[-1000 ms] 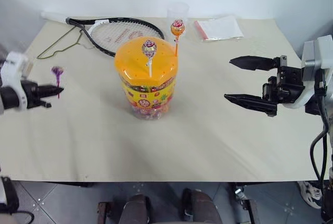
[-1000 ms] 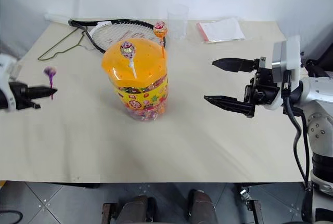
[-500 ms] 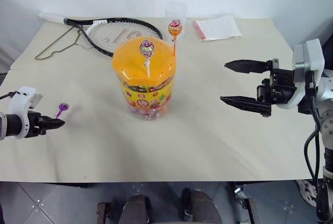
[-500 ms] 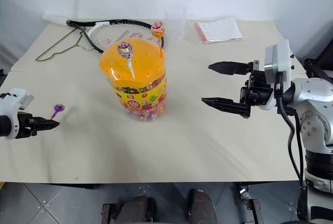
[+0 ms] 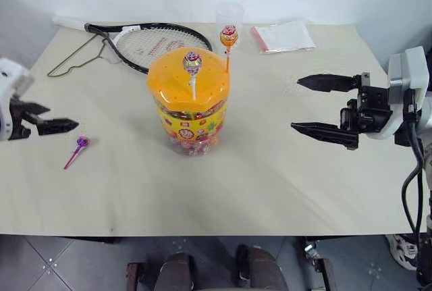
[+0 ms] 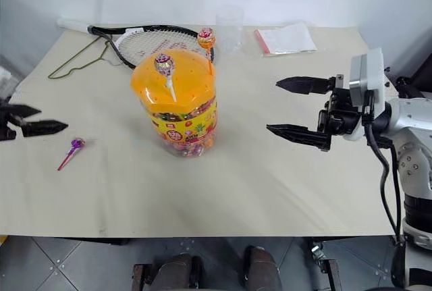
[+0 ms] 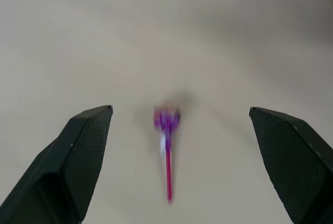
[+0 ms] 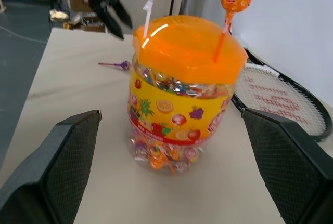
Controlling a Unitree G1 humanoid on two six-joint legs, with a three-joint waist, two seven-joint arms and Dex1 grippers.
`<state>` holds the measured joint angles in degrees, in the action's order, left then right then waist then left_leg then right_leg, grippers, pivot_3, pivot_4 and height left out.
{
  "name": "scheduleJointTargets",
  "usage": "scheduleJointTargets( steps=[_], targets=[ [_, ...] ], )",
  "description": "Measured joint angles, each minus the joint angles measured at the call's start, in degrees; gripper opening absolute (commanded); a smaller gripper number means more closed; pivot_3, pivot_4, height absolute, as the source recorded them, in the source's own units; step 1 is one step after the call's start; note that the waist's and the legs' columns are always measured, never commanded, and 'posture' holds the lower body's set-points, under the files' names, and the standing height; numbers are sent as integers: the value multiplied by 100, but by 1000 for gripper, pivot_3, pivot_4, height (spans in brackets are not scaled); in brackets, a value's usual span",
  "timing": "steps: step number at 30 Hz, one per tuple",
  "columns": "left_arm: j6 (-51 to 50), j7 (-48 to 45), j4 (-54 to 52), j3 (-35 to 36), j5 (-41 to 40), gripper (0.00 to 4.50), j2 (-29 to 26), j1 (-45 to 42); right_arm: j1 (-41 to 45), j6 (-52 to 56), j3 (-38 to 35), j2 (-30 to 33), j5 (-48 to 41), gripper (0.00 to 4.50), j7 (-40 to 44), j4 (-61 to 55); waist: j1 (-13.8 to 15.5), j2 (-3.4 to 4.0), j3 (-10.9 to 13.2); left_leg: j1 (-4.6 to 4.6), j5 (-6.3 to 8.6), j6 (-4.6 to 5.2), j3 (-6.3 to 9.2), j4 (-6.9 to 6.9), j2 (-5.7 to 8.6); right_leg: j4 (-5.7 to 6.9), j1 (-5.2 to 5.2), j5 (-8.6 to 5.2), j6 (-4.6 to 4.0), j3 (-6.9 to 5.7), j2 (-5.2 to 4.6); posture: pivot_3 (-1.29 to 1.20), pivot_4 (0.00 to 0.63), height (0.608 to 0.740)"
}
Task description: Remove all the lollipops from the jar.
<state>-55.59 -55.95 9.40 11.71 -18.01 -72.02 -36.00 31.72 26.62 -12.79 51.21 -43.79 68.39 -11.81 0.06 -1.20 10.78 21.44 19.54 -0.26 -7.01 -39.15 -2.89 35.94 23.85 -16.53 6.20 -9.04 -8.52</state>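
The jar [image 5: 189, 112], a clear tub with an orange holed lid, stands mid-table. Two lollipops stick up from the lid: a purple-pink one on a white stick [image 5: 192, 63] and an orange one [image 5: 229, 36] at the far rim. The lollipop on a magenta stick [image 5: 76, 149] lies flat on the table at the left, also seen as the lollipop [image 7: 167, 122] below my open left gripper [image 5: 44, 118], which hovers above and left of it, holding nothing. My right gripper [image 5: 316, 105] hangs open to the right of the jar, fingers pointing at it.
A tennis racket [image 5: 152, 40], a wire hanger [image 5: 77, 55], a small clear cup [image 5: 230, 15] and a bagged paper [image 5: 283, 36] lie along the table's far edge. The cloth-covered table [image 5: 270, 183] ends near the front.
My left gripper lowered the magenta-stick lollipop to the table, opened, let it go and rose clear. The lollipop now lies flat. The right arm has stayed put.
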Motion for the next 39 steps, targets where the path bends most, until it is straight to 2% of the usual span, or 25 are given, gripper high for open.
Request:
scheduleJointTargets(
  steps=[6, 9, 12, 16, 20, 26, 30, 39],
  targets=[
    [271, -437, -84, 73, -592, 4484, 303, -797, 149, 418, -96, 138, -160, 4500, -259, -298, -9, 0, 0, -1, 0, 0, -3, -1, 0, 1, 1, 0, 0, 2, 0, 0, 150, 740],
    [501, -507, -83, 93, -780, 4484, 678, -895, 135, 502, -116, 136, -237, 4500, -380, -514, -7, 0, 0, -1, 0, 0, -4, -3, 0, 3, 0, 0, 0, 3, 0, 0, 150, 740],
    [907, -677, -78, 319, -1197, 4484, 1321, -1014, 131, 612, -120, 58, -368, 4500, -575, -767, -2, -1, 0, 2, 0, 0, -2, -8, 0, 2, -1, 0, 1, 1, 0, 0, 150, 740],
    [1481, -1217, -88, 673, -1695, 4484, 1621, -997, 108, 778, -114, -178, -688, 4500, -849, -1130, -13, -1, 0, 2, 0, 0, -1, -7, 0, 0, 0, 0, 1, 1, 2, 0, 150, 740],
    [2036, -1857, -107, 940, -2036, 4484, 1783, -792, 182, 935, 5, -392, -914, 4500, -1069, -1309, -27, -1, 0, -1, 0, 0, -2, -7, 0, 2, 0, 0, 1, 2, 2, 0, 150, 740],
    [2264, -2559, -106, 1132, -2379, 4484, 1747, -312, 1107, 1223, 634, -945, -973, 4500, -1536, -1314, -29, -1, 0, -2, 0, 0, 0, -8, 0, 4, 0, 1, 1, 4, 2, 0, 150, 740],
    [2315, -2681, -162, 1257, -2484, 4484, 1720, -35, 1486, 1262, 1062, -1205, -772, 4500, -1674, -1140, -11, -1, 0, 3, 0, 1, 4, -8, 0, 2, 0, 1, 1, 1, 1, 0, 150, 740],
    [2312, -2596, -616, 1579, -2863, 4484, 1706, 429, 2225, 1052, 1632, -1232, 316, 4500, -1093, 531, -42, -1, 0, 2, 0, 1, 1, -7, -1, 2, 0, 1, 1, 2, 2, 0, 150, 740]
  ],
)
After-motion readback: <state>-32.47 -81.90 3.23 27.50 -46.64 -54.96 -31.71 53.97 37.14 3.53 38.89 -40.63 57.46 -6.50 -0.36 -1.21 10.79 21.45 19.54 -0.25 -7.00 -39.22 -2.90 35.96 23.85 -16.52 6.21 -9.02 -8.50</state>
